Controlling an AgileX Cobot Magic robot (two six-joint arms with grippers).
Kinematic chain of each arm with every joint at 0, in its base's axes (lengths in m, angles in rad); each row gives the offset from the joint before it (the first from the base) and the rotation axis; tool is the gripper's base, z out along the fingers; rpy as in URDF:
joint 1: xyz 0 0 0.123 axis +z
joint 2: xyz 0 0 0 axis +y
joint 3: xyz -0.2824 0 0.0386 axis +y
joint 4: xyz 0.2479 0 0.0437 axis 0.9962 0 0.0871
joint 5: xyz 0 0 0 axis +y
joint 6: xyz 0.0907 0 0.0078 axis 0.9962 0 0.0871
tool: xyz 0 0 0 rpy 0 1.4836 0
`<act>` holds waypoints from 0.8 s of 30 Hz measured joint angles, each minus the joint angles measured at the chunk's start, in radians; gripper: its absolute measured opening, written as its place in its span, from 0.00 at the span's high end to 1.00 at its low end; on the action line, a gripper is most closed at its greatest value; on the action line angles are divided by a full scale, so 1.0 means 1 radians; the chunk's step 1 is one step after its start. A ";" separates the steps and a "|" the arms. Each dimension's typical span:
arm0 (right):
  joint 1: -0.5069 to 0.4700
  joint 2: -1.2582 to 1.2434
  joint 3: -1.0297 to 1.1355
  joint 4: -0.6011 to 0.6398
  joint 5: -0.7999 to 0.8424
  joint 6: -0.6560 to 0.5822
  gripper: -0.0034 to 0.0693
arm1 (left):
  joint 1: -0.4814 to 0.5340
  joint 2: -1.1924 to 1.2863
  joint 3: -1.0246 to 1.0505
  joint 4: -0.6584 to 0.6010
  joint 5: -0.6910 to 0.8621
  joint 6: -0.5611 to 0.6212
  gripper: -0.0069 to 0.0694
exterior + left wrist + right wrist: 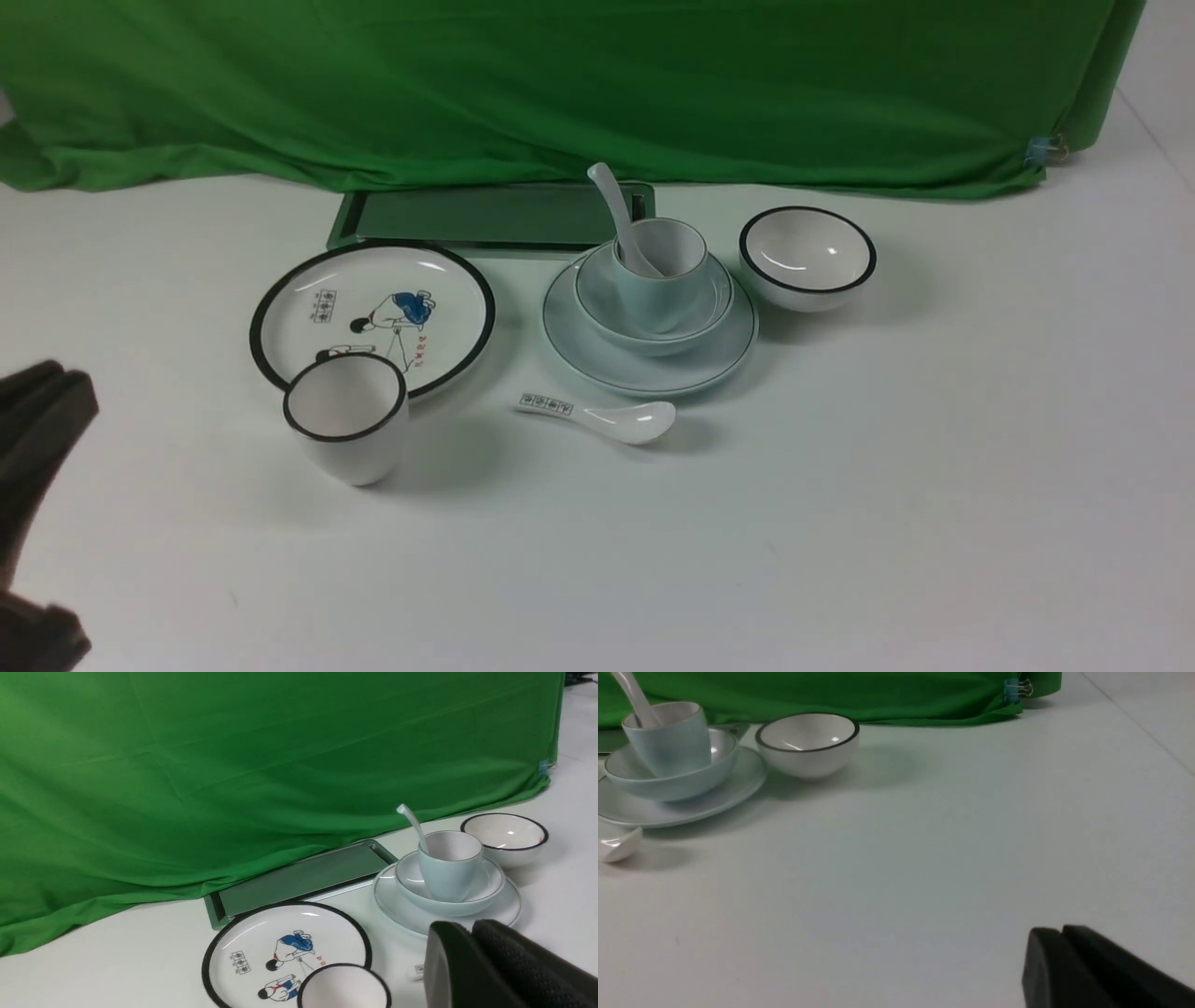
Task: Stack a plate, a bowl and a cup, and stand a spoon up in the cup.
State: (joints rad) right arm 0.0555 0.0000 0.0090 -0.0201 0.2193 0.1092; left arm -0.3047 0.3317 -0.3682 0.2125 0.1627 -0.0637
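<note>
The pale blue-green plate (pixel 597 359) lies at the table's middle. The pale blue-green bowl (pixel 607 313) sits on it, and the pale blue cup (pixel 658 289) stands in the bowl. The plain white spoon (pixel 611 210) stands in the cup, handle leaning up to the back left. The stack also shows in the left wrist view, with the plate (pixel 392 905), and in the right wrist view, with the cup (pixel 675 742). My left gripper (pixel 56 373) is shut and empty at the front left, far from the stack. My right gripper (pixel 1057 933) is slightly open and empty, seen only in its wrist view.
A white black-rimmed plate with a cartoon figure (pixel 373 313) lies left of the stack, a white black-rimmed cup (pixel 345 420) at its front edge. A short marked spoon (pixel 607 418) lies before the stack. A white black-rimmed bowl (pixel 808 257) stands to the right. A green tray (pixel 485 217) and green cloth lie behind.
</note>
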 joint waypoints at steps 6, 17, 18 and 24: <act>0.000 0.000 0.000 0.000 0.000 0.000 0.84 | 0.164 -0.294 0.302 -0.195 -0.048 0.020 0.92; 0.000 0.000 0.000 0.000 0.000 0.000 0.81 | 0.246 -0.330 0.375 -0.364 0.096 0.100 0.92; 0.000 0.000 0.000 0.000 0.000 0.000 0.81 | 0.246 -0.330 0.375 -0.363 0.094 0.100 0.92; 0.001 0.000 0.000 0.000 0.000 0.000 0.79 | 0.246 -0.330 0.375 -0.363 0.092 0.115 0.92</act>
State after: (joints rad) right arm 0.0564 -0.0004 0.0090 -0.0201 0.2192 0.1092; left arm -0.0585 0.0022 0.0071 -0.1509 0.2548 0.0509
